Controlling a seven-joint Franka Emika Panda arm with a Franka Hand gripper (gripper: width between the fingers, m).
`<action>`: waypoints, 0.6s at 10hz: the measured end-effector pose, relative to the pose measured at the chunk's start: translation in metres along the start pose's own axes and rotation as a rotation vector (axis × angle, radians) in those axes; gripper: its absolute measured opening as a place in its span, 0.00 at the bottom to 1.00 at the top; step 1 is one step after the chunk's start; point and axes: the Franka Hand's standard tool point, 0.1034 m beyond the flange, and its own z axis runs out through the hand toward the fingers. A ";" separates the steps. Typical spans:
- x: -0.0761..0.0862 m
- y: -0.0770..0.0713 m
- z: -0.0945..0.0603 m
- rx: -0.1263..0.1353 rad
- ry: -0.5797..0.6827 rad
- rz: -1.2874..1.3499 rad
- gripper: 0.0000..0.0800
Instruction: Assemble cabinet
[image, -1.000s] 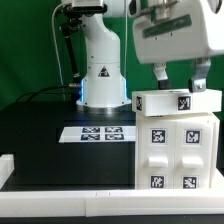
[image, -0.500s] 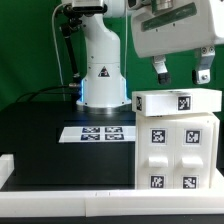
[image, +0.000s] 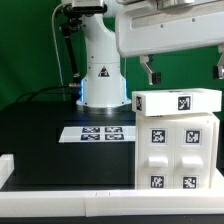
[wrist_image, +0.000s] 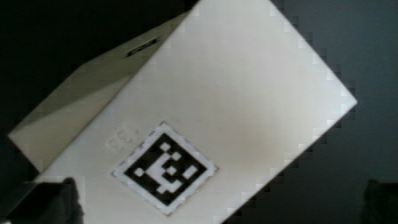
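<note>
Claw (image: 186, 76), wide and empty, is hovering above the cabinet (image: 175, 145), and its top panel (image: 178, 101) is looking askew.

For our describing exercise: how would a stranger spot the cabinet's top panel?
On the black table before the white robot base, the white cabinet stands at the exterior view's right. The top panel is the slab lying across it, with one tag on its front edge, unlike the four-tag front below.

Exterior view low, facing robot base (image: 100, 68), wrist view close above cabinet (wrist_image: 222, 105), both seeing its top
</note>
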 end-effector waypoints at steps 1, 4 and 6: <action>0.000 0.000 0.000 0.000 0.000 -0.087 1.00; 0.003 0.003 0.001 -0.004 0.026 -0.413 1.00; 0.003 0.006 0.001 -0.015 0.032 -0.731 1.00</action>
